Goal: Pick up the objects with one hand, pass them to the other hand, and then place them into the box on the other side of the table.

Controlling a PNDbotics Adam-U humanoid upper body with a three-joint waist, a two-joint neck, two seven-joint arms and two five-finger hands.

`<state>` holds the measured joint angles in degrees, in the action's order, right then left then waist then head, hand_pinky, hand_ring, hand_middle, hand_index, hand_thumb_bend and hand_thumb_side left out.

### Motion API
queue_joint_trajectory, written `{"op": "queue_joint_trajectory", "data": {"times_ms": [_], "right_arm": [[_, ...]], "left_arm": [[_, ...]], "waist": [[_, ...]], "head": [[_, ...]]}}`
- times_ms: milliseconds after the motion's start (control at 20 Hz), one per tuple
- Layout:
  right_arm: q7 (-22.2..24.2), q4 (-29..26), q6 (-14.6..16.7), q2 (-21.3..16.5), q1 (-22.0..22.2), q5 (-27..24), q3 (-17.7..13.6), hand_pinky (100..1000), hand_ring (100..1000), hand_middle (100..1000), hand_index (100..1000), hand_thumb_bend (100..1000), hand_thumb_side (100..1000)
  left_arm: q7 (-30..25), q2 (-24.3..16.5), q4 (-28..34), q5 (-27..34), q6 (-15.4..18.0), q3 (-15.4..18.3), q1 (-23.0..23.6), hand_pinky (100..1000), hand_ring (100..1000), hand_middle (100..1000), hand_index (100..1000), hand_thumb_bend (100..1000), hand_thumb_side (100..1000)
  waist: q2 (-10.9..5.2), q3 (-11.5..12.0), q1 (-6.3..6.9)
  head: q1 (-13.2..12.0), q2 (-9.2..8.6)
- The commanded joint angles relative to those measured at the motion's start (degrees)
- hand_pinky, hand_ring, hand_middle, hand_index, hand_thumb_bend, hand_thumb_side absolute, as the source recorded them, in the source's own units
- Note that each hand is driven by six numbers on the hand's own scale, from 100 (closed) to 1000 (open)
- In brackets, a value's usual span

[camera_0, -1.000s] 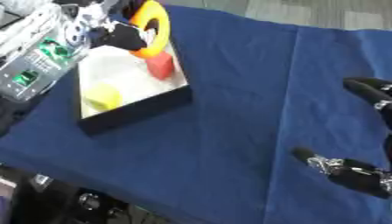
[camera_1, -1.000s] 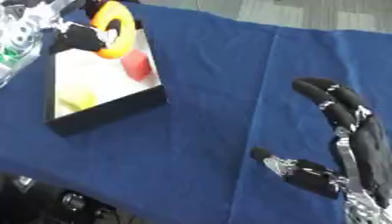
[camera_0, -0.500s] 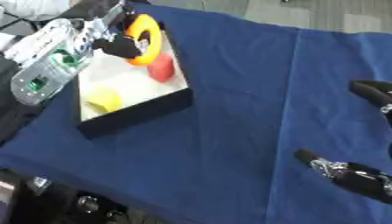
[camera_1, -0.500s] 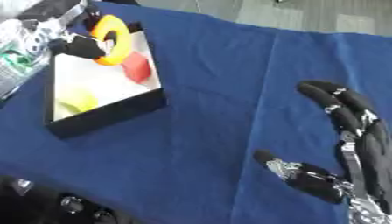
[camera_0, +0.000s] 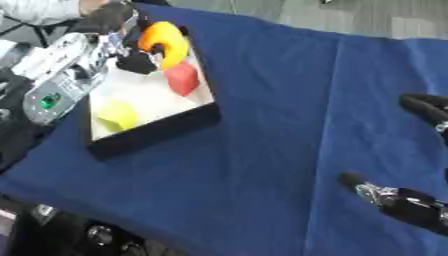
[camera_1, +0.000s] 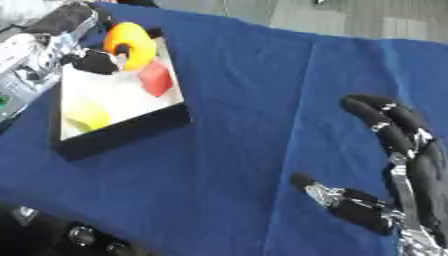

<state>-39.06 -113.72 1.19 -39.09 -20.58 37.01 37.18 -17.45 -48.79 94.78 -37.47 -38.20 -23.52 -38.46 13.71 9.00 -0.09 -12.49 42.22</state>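
Note:
An orange and yellow ring is held upright over the far end of the black box with a white floor, at the table's left. My left hand comes in from the upper left, its fingers opening to let go of the ring. Inside the box lie a red block and a yellow block. My right hand rests open at the lower right, fingers straight and thumb out, holding nothing.
A blue cloth covers the table, with a fold running down the right half. The table's near edge shows at the lower left, with dark equipment below it. A person's sleeve is at the far upper left.
My left hand has lowered the ring at the box's far end. The right hand has stayed in place.

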Motion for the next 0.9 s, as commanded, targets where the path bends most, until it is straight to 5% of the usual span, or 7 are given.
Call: {"op": "queue_joint_trajectory", "data": {"times_ms": [50,350,500,700,900], "right_arm": [[-0.1,-0.9,-0.2,-0.6,-0.1,0.0,-0.8,774,773,733,829,783,217],[-0.5,-0.9,-0.1,-0.9,0.4,-0.4,-1.4,775,774,731,829,793,224],[-0.7,-0.9,0.0,-1.0,0.5,-0.7,-1.7,775,775,731,830,791,224],[-1.0,-0.9,0.0,-1.1,0.8,-1.1,-2.1,775,775,731,830,789,223],[-1.3,-0.9,0.0,-1.2,1.2,-1.4,-2.5,775,775,731,831,787,223]], "left_arm": [[-2.7,-1.7,0.4,-3.9,-0.3,0.8,-0.6,916,857,793,855,100,584],[-5.2,-2.1,2.0,-7.1,-0.4,2.0,0.0,916,852,792,858,100,566],[-5.2,-2.3,2.9,-6.7,-0.9,2.5,0.3,886,760,787,855,100,461],[-4.2,-2.8,4.9,-4.6,-2.0,3.4,1.0,886,768,781,852,100,275],[-2.5,-3.5,9.1,0.4,-3.0,5.1,1.9,883,748,750,807,100,248]], "waist": [[-0.02,0.1,-0.24],[-0.55,0.1,-0.05],[-0.76,0.1,0.03],[-1.06,0.2,0.12],[-1.46,0.3,0.15]], "head": [[0.5,0.23],[1.8,0.98],[2.4,1.34],[2.8,1.59],[3.0,1.77]]}}
